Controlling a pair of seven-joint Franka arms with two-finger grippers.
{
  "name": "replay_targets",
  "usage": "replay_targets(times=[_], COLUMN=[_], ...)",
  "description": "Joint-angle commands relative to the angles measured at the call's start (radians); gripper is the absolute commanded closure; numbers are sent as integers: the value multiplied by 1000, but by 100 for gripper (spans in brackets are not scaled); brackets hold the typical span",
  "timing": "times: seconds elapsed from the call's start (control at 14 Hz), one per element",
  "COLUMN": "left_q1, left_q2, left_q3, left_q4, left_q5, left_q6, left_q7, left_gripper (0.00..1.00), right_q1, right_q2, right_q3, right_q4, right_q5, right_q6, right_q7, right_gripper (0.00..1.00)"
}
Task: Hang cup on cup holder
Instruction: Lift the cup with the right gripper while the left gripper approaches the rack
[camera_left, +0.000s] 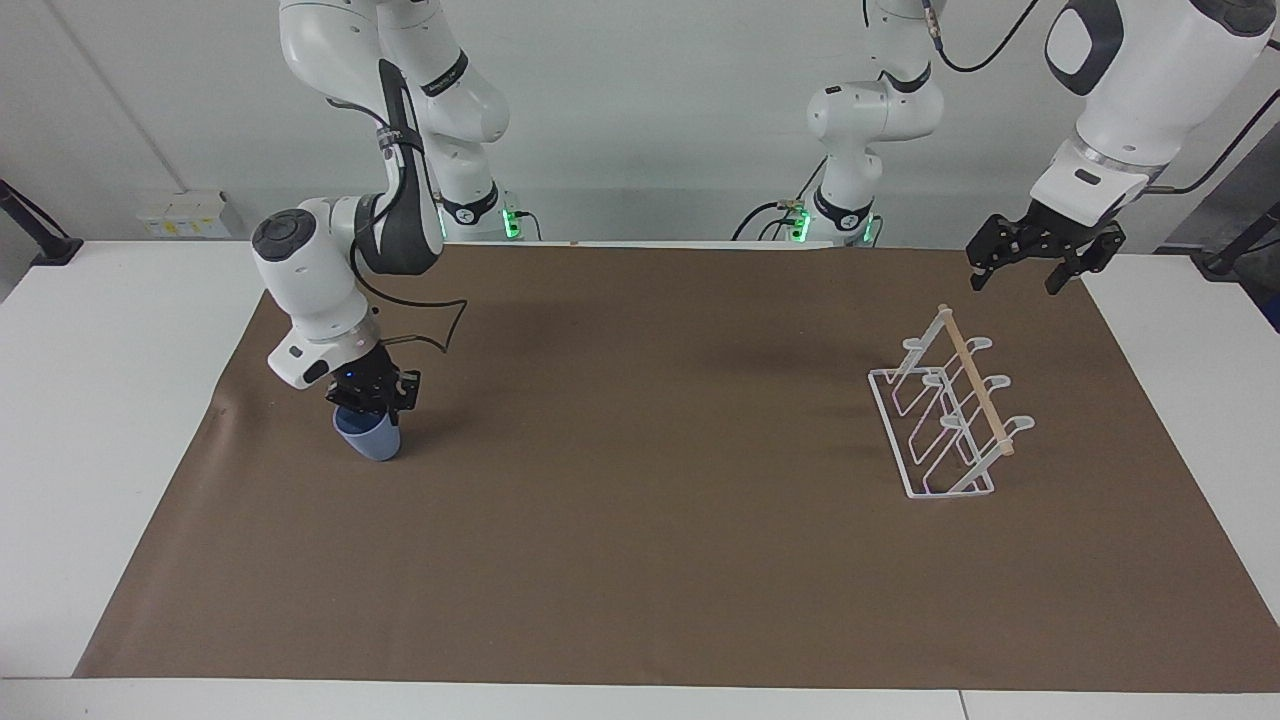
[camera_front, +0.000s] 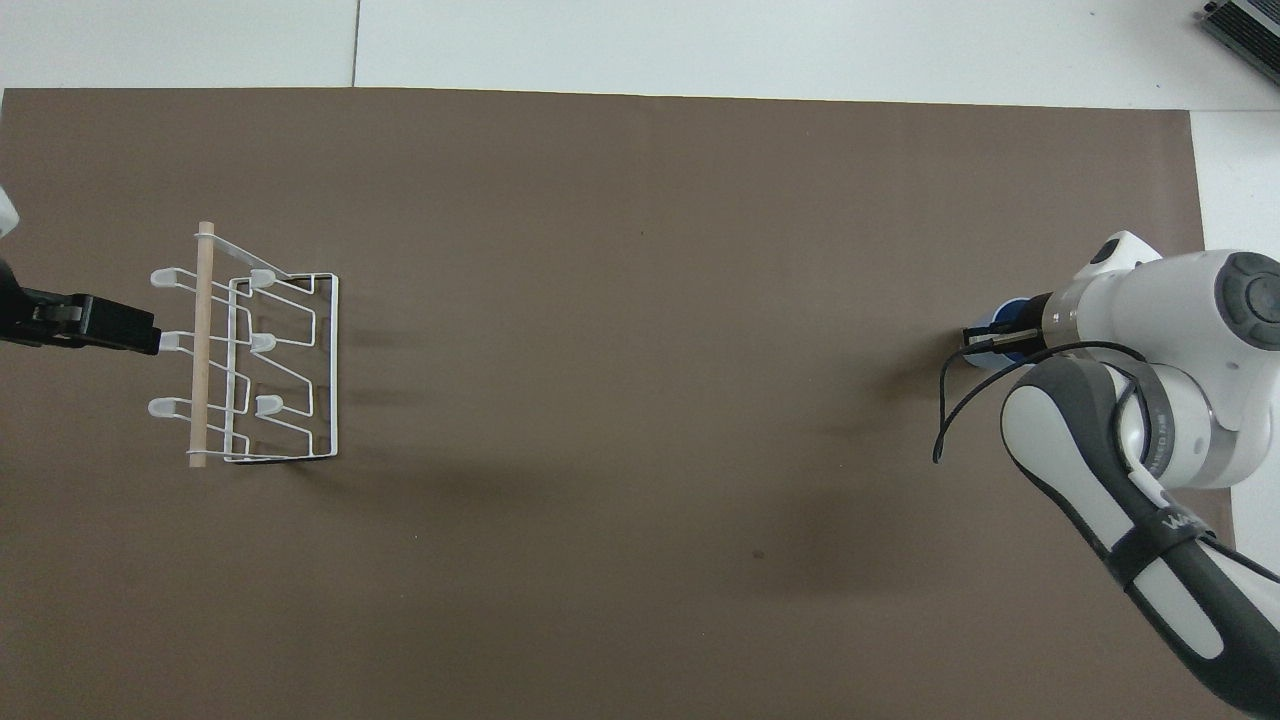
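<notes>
Fingers (camera_left: 372, 398) of right gripper (camera_left: 368, 402) on cup (camera_left: 368, 435)

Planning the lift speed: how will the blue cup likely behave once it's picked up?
The cup looks small and thin-walled, so probably light. Its smooth sides taper toward the base, so it may slip downward in the right gripper, shut on its rim. It stands upright, but probably tips easily.

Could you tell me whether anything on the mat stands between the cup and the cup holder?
Nothing visible does. The right gripper is shut on the cup; only bare brown mat lies between it and the cup holder, beside which the left gripper waits open.
</notes>
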Motion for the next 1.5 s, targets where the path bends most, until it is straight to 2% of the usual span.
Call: replay_targets(times=[0.0, 0.21, 0.5, 0.79, 0.93, 1.14, 1.36, 1.43], left_q1=[-11, -10, 4, 4, -1, -1, 4, 4], left_q2=[-40, -40, -37, -37, -40, -39, -58, -66], left_q3=[2, 1, 4, 4, 4, -9, -7, -5], left_q4=[-49, -48, -40, -39, -40, -36, -84, -103], left_q5=[-2, -10, -126, -288, -352, -368, -520, -583], left_q6=[1, 4, -10, 3, -10, 12, 10, 25], left_q7=[8, 8, -218, -620, -693, -778, -1000, -1077], left_gripper=[0, 0, 0, 0, 0, 0, 0, 0], right_q1=[-10, 4, 51, 90, 91, 93, 156, 183], right_q2=[18, 13, -20, -76, -79, -79, -79, -79], right_q3=[8, 15, 22, 83, 122, 174, 194, 194], right_q4=[79, 194, 309, 343, 342, 339, 339, 339], right_q5=[-5, -5, 12, 30, 41, 153, 248, 318], right_q6=[-69, -219, -365, -379, -376, -364, -316, -299], right_q7=[-25, -22, -23, -22, -19, -17, 41, 96], right_gripper=[100, 100, 100, 100, 100, 100, 100, 100])
